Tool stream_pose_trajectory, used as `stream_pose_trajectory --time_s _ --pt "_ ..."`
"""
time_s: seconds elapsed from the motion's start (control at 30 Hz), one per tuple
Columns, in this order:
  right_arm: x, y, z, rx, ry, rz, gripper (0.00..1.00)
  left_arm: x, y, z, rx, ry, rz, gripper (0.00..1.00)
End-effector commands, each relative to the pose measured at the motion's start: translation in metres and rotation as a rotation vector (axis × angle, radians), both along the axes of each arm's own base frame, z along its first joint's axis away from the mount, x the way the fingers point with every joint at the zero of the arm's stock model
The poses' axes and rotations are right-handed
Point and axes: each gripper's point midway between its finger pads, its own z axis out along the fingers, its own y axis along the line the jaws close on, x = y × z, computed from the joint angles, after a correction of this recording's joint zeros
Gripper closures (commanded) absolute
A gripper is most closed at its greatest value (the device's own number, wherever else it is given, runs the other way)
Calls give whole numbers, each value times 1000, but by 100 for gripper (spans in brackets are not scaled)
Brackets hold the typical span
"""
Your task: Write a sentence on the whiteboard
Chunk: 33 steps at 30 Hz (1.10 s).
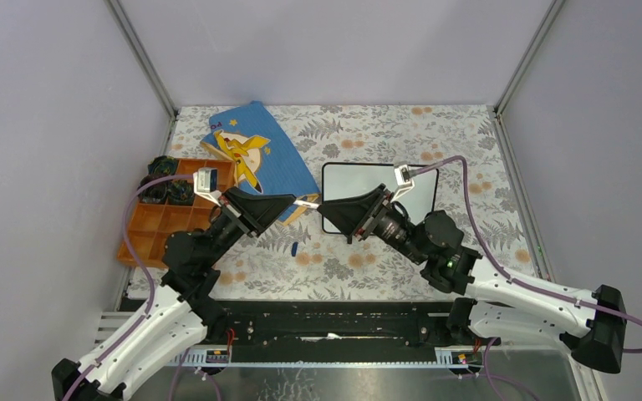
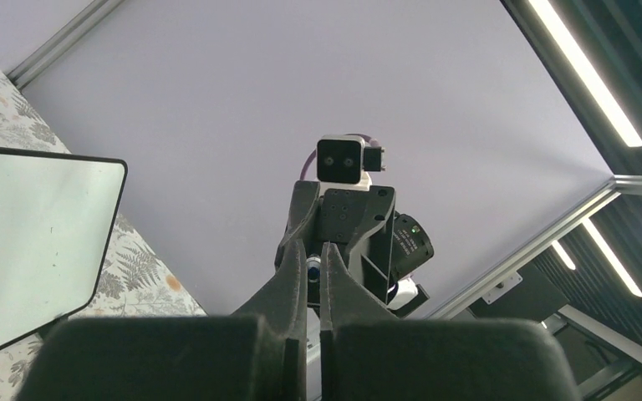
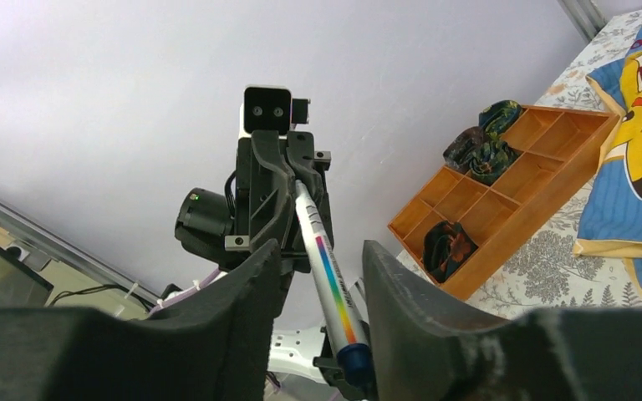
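The whiteboard lies flat right of the table's middle, its face blank white with no sentence in view; its corner shows in the left wrist view. My left gripper points right and is shut on a white marker with a rainbow stripe; in its own view the left gripper pinches the pen end-on. My right gripper faces it tip to tip. In its own view the right gripper stands open around the marker's blue end, with gaps on both sides.
An orange compartment tray holding dark bundles stands at the left edge. A blue cartoon cloth lies behind the left gripper. A small blue cap rests on the floral cloth below the grippers. Walls and frame posts close in the table.
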Motion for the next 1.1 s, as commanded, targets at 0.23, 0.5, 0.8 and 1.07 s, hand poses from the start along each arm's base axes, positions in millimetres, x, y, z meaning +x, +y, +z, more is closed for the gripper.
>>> stream_pose_trajectory --time_s 0.23,0.5,0.8,1.07 --pt "-6 3 43 140 -44 44 61 -4 10 13 -71 -17 24 100" --pt "-10 1 49 180 -45 61 58 -4 10 11 -73 -3 19 100" --pt "-12 6 54 210 -42 92 67 -4 11 11 -81 5 22 100" --pt "-13 10 55 218 -37 108 67 -5 12 13 -82 5 22 100"
